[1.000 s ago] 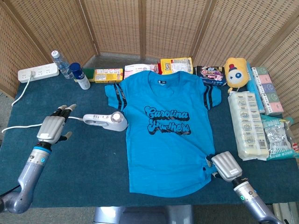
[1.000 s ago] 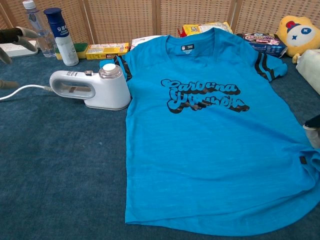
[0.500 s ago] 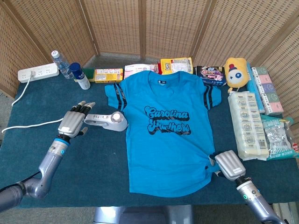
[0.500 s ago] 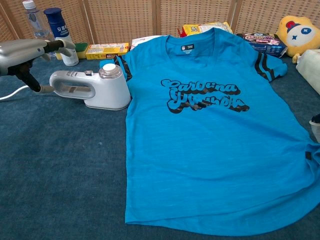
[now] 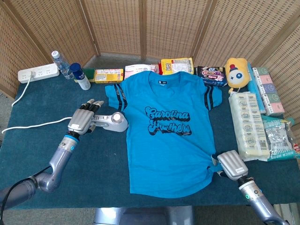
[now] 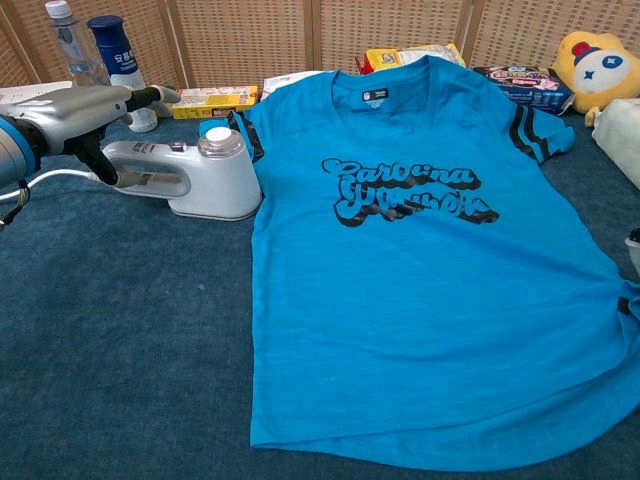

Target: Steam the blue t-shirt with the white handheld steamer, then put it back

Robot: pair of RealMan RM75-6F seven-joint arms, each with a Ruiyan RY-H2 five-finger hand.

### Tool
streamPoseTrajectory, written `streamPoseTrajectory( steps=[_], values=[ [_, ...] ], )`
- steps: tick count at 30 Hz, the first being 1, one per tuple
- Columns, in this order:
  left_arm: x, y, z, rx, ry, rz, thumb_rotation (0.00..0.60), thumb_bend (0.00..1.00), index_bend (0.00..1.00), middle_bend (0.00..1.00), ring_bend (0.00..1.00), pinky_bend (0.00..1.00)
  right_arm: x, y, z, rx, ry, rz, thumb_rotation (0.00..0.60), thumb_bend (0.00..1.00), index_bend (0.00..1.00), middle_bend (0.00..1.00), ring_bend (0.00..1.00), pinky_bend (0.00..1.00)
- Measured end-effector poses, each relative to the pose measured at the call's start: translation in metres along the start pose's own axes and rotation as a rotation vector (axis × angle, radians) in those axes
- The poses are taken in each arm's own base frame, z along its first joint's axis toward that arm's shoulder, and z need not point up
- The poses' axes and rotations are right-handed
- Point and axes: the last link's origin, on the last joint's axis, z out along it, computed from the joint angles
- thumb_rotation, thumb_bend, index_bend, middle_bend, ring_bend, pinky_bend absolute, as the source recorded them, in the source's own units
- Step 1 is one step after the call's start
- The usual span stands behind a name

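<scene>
The blue t-shirt (image 5: pixel 164 131) (image 6: pixel 420 260) lies flat, print up, in the middle of the table. To its left the white handheld steamer (image 5: pixel 111 121) (image 6: pixel 200 175) stands upright, head toward the shirt's sleeve. My left hand (image 5: pixel 83 121) (image 6: pixel 70 112) hovers over the steamer's handle, fingers stretched along its top and thumb down at its rear end, not closed around it. My right hand (image 5: pixel 229 164) sits at the shirt's lower right corner, where the hem is bunched and drawn taut into it; its fingers are hidden under its back.
The steamer's white cord (image 5: pixel 33 124) runs left to a power strip (image 5: pixel 37 72). Two bottles (image 5: pixel 79 77) stand at the back left. Snack boxes (image 5: pixel 108 75) line the back edge, with a yellow plush toy (image 5: pixel 236 71) and packages (image 5: pixel 248 124) on the right.
My left hand has moved right from the cord side until it is over the steamer's handle. My right hand has shifted slightly right, pulling the shirt's corner with it.
</scene>
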Motion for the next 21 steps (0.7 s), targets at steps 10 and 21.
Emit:
streamPoseTrajectory(
  steps=[10,21],
  values=[
    [-0.008,0.011,0.029,0.003,0.004,-0.03,0.6,0.31,0.0,0.12,0.03,0.17,0.002,0.001,0.001,-0.007,0.0,0.003,0.6,0.47,0.68,0.59,0.6,0.7],
    [-0.018,0.021,0.05,0.013,-0.006,-0.018,0.6,0.38,0.2,0.23,0.17,0.34,0.006,0.004,0.001,-0.024,0.003,0.005,0.6,0.47,0.68,0.59,0.6,0.7]
  ],
)
